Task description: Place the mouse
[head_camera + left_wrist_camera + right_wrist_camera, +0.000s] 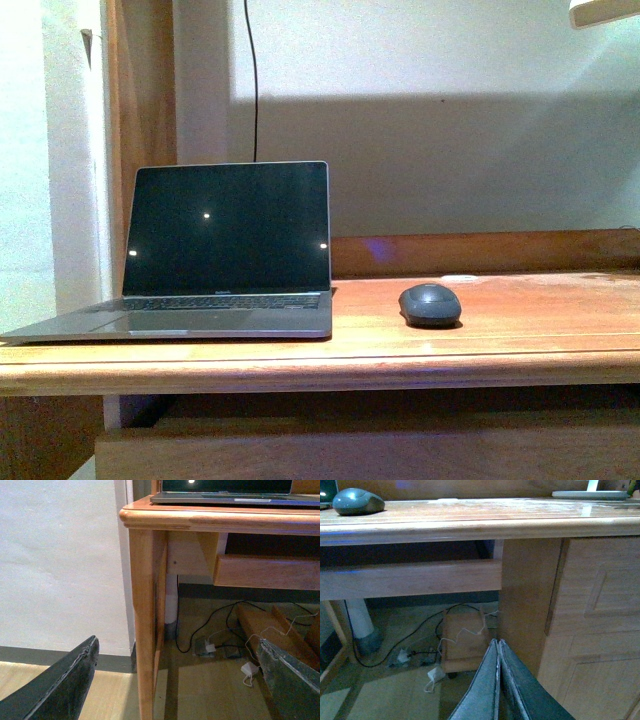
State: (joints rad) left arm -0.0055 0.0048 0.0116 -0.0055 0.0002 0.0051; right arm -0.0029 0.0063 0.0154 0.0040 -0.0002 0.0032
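Observation:
The mouse (pixel 430 304), a small dark grey dome, rests on the wooden desk (pixel 520 340) to the right of the open laptop (pixel 228 250). It also shows in the right wrist view as the mouse (pixel 358 501) on the desktop. Neither arm appears in the front view. My left gripper (pixel 177 647) hangs below desk height near the desk's left leg (pixel 146 615), open, nothing between its fingers (pixel 65 685). My right gripper (pixel 498 642) is shut and empty, below the desktop in front of the cabinet side (pixel 530 600).
The laptop's front edge (pixel 235 499) sits on the desktop above the left gripper. Cables and white adapters (pixel 248 670) lie on the floor under the desk. A drawer cabinet (pixel 600 620) fills the desk's right side. A wall stands behind the desk.

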